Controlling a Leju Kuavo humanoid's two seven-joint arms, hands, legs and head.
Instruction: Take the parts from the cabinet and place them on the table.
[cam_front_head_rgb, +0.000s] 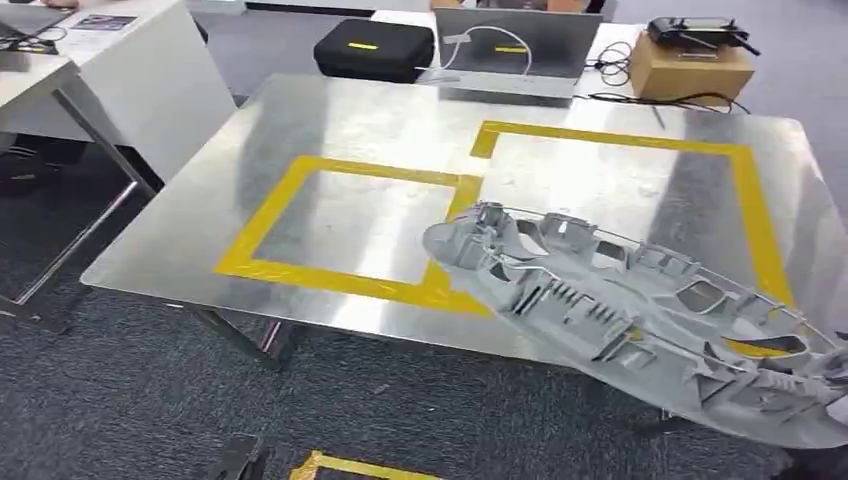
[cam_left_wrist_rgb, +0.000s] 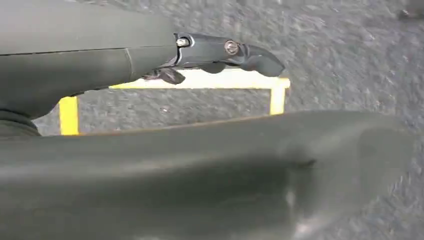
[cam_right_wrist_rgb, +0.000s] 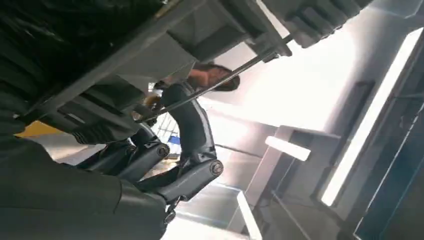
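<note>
- Grey plastic part (cam_front_head_rgb: 640, 320), long and ribbed with many cut-outs, is hanging over the near right corner of the metal table (cam_front_head_rgb: 360, 130), its rounded end reaching across the yellow tape where the two taped squares meet.
- The part is running from that rounded end down towards the lower right of the head view, where its far end is passing beyond the picture's edge.
- Whether the part is touching the tabletop or floating just above it cannot be told from the head view.
- The right hand (cam_right_wrist_rgb: 165, 155) is showing in the right wrist view, its dark fingers (cam_right_wrist_rgb: 192, 127) curling up under the part's (cam_right_wrist_rgb: 150, 55) grey underside and around a thin rod on it; the hand is holding the part from below.
- The left hand (cam_left_wrist_rgb: 220, 55) is showing in the left wrist view above grey carpet (cam_left_wrist_rgb: 350, 60) and a yellow taped outline (cam_left_wrist_rgb: 225, 80) on the floor; its fingers are lying extended with nothing between them.
- A broad grey surface is crossing the lower half of the left wrist view; what it is cannot be told.
- Behind the table, a black case (cam_front_head_rgb: 372, 48), an open laptop (cam_front_head_rgb: 515, 45) and a cardboard box (cam_front_head_rgb: 690, 68) are sitting at the far edge.
- A white table (cam_front_head_rgb: 120, 70) is standing at the left.
</note>
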